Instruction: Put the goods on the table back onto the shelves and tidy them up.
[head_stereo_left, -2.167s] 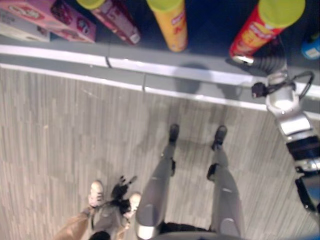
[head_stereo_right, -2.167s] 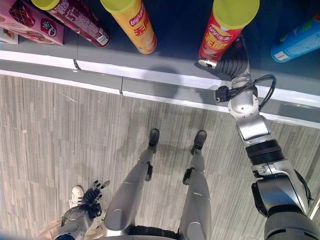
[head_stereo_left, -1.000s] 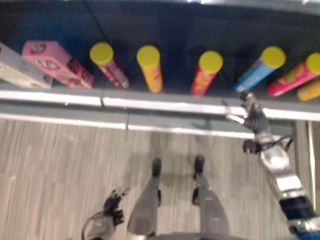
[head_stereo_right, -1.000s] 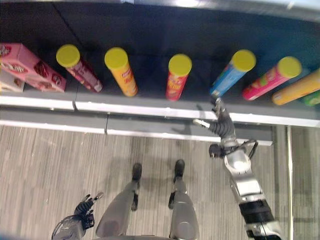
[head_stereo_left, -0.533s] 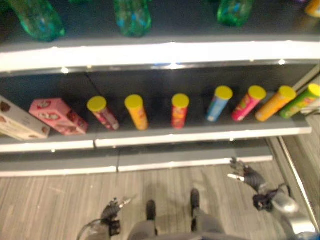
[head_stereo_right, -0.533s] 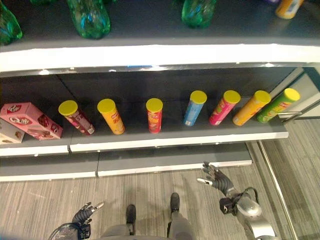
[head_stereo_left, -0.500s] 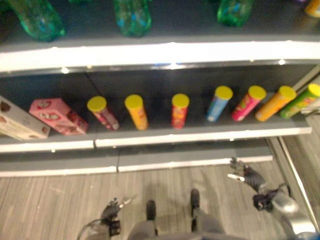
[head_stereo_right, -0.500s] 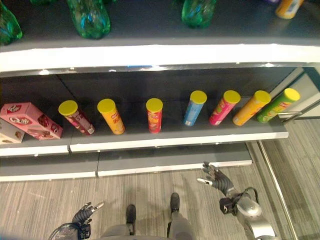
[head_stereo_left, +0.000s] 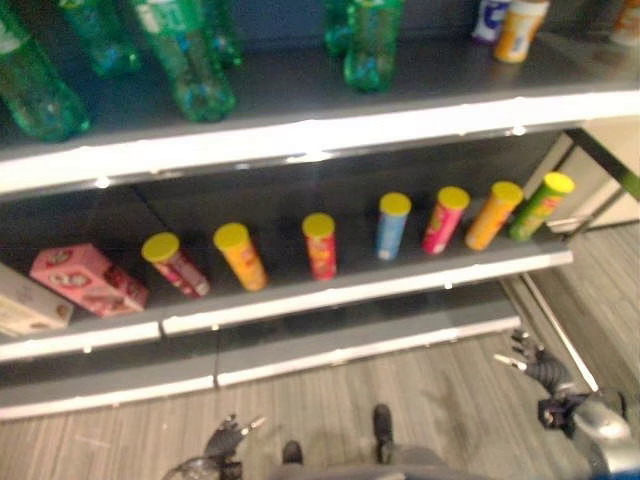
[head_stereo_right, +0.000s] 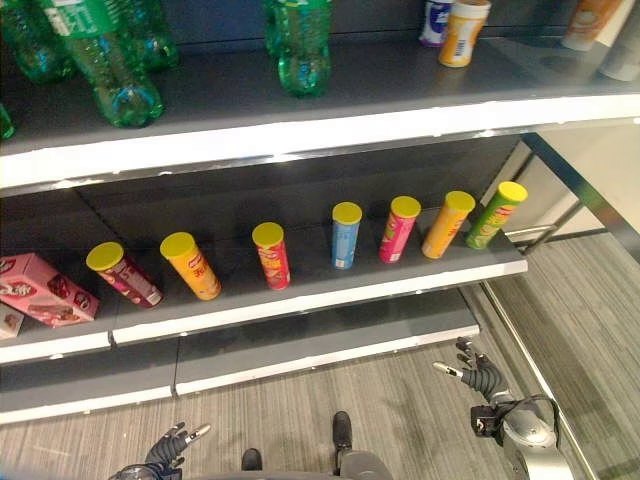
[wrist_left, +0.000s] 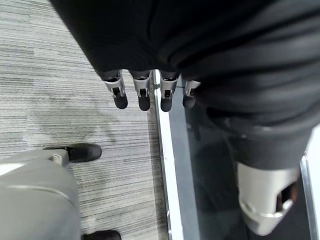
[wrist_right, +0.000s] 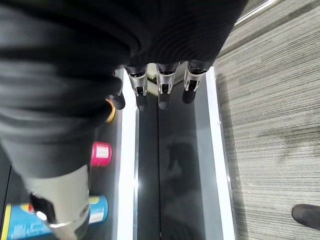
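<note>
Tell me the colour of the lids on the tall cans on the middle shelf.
The lids are yellow, all alike; the right eye view shows them best.

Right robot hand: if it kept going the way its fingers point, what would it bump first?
Probably the lowest grey shelf: the right robot hand is open, pointing there. Depth unclear.

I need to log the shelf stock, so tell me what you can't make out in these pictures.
- Grey box, left eye view: cut off by the picture's left edge.
- Green bottles, right eye view: tops cut off by the top edge.
- Can labels: print too small.
- Left hand: wrist cut off by the bottom edge.
</note>
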